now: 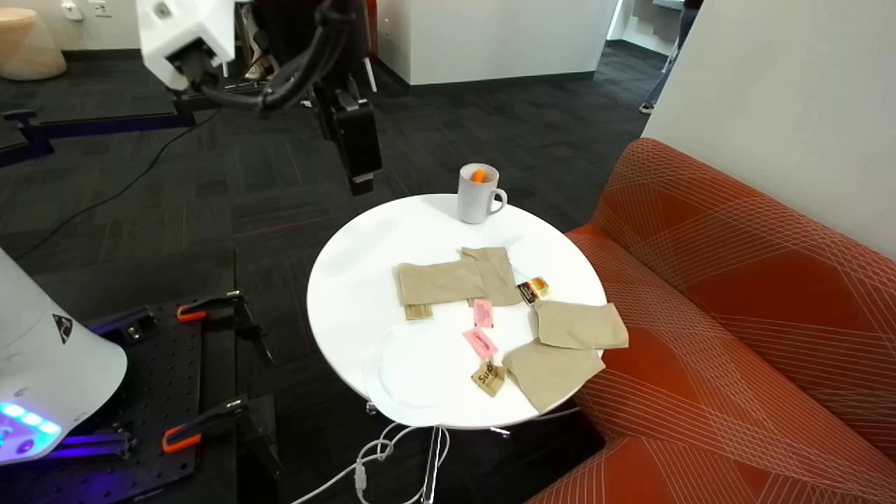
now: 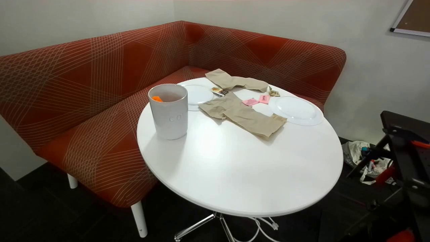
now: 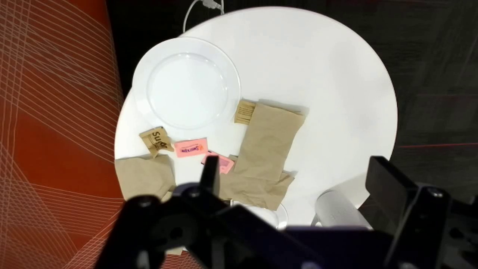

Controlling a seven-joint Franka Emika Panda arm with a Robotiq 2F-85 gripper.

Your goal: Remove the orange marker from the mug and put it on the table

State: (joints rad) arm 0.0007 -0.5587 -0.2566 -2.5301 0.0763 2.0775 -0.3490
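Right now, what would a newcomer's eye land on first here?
Probably the orange-red sofa, bending around the round white table. Then the orange marker, one end showing inside the white mug near the table's edge; two pink packets also pop, lying by the tan napkins.

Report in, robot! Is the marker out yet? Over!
Gripper open, holding nothing, away from mug. Marker not out, inside mug. Napkins on table, maybe in the way for setting down.

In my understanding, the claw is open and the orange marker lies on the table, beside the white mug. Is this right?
One part is wrong: the orange marker is inside the white mug, not beside it on the table, as both exterior views show. The claw is open, as you wrote.
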